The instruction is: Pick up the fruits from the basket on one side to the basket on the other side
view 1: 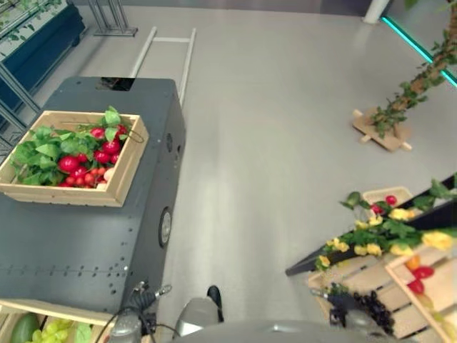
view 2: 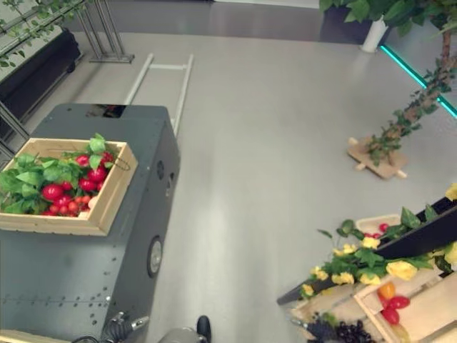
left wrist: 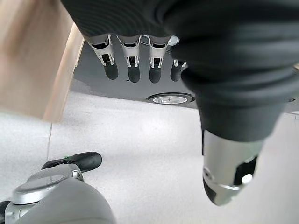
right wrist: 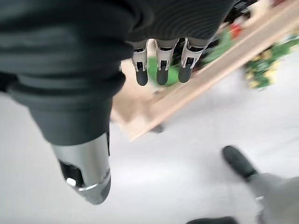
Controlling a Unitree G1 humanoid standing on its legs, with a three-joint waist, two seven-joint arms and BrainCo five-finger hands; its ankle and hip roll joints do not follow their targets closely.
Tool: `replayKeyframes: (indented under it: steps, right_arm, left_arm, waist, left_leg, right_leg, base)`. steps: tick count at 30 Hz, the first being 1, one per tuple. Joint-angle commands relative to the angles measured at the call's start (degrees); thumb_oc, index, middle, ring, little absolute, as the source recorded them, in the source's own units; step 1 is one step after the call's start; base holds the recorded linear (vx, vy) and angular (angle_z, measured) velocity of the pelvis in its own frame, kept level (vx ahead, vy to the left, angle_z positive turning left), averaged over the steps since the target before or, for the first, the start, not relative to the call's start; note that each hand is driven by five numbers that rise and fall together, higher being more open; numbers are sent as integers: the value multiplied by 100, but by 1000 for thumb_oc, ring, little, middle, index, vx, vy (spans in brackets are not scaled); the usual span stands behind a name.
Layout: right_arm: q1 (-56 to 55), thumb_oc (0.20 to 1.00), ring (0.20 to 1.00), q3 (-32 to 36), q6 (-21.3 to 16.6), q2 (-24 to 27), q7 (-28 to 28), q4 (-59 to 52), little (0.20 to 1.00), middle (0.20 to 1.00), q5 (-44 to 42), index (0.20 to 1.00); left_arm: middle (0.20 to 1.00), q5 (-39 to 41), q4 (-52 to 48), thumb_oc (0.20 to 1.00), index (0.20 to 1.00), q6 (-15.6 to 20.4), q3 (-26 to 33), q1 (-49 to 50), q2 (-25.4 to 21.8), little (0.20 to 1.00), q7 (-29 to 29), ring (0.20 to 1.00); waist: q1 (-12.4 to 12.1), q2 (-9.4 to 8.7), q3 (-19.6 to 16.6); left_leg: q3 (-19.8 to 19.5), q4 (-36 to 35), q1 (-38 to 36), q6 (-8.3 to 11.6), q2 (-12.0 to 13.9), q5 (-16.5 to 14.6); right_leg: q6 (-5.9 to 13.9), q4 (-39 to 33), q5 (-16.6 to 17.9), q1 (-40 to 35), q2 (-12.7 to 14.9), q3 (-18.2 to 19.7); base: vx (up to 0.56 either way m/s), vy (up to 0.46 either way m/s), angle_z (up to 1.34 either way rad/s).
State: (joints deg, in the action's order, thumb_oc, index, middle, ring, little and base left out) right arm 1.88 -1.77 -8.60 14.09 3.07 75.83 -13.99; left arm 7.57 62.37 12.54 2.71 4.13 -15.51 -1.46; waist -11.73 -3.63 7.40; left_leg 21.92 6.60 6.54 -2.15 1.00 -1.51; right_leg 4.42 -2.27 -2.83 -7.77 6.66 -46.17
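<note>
A shallow wooden crate (view 1: pixel 120 175) sits on top of a dark grey metal cabinet (view 1: pixel 86 236) at the left of the scene, its long axis running left to right across the cabinet top. It holds small red fruits (view 1: pixel 100 153) bunched toward its right half among green leaves (view 1: pixel 39 150). At the near right stands a slatted wooden stand (view 1: pixel 378 286) with several trays: yellow flowers (view 1: pixel 371 249) with leaves along a dark sloping board, dark grapes (view 1: pixel 371 306) near the front, and red and orange fruits (view 1: pixel 421 271) in the rightmost tray. Another crate with green produce (view 1: pixel 43 330) shows at the near left corner.

The floor (view 1: pixel 285 128) is smooth pale grey; a leafy branch on a wooden base (view 1: pixel 382 132) stands at the far right, and a white metal frame (view 1: pixel 168 53) lies beyond the cabinet.

The left hand (left wrist: pixel 140 60) hangs beside the cabinet's side, fingers straight and relaxed, thumb apart, nothing held; a pale wooden edge (left wrist: pixel 42 60) is just beside it. The right hand (right wrist: pixel 161 60) hangs likewise with loose, empty fingers before a blurred wooden crate rim (right wrist: pixel 196 84) with greenery behind.
</note>
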Motion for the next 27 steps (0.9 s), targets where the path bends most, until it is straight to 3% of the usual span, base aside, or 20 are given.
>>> replayKeyframes:
  steps: [1, 3, 7, 20, 27]
  right_arm:
    - [112, 1000, 1000, 225, -92, 282, 97, 36, 1000, 1000, 28, 1000]
    - [-34, 1000, 1000, 351, -94, 352, 68, -38, 1000, 1000, 9, 1000]
    - [-126, 1000, 1000, 452, -74, 353, -5, 29, 1000, 1000, 9, 1000]
    - [-152, 1000, 1000, 547, 42, 299, -120, 226, 1000, 1000, -70, 1000]
    - [-161, 1000, 1000, 543, 57, 270, -112, 265, 1000, 1000, -57, 1000]
  left_arm:
    - [1000, 245, -596, 1000, 1000, 194, -179, 234, -201, 1000, -149, 1000]
    - [1000, 663, -1833, 1000, 1000, 423, 45, 339, -443, 1000, -149, 1000]
    - [1000, 927, -2749, 1000, 1000, 485, 376, 471, -610, 1000, -156, 1000]
    - [1000, 1160, -4345, 1000, 1000, 582, 720, 485, -581, 1000, -180, 1000]
    - [1000, 1204, -5361, 1000, 1000, 686, 972, 672, -619, 1000, -211, 1000]
  waist:
    - [-83, 182, -297]
    - [-51, 204, -283]
    - [-54, 221, -306]
    - [-12, 239, -358]
    - [-112, 190, -342]
  left_leg:
    - [108, -241, 242, 422, -117, 308]
    - [156, -246, 230, 427, -96, 300]
    - [203, -225, 216, 440, -65, 286]
    - [342, -196, 171, 460, 30, 259]
    - [304, -188, 187, 440, 24, 226]
  right_leg:
    - [60, 319, -91, 185, -2, -136]
    - [75, 318, -67, 205, 5, -131]
    - [84, 299, -48, 218, 17, -133]
    - [121, 207, 20, 200, 33, -82]
    - [155, 183, 55, 206, 52, -88]
  base:
    - [0, 0, 0]
    - [-6, -8, -6]
    - [-3, -17, -16]
    - [3, -14, -8]
    - [0, 0, 0]
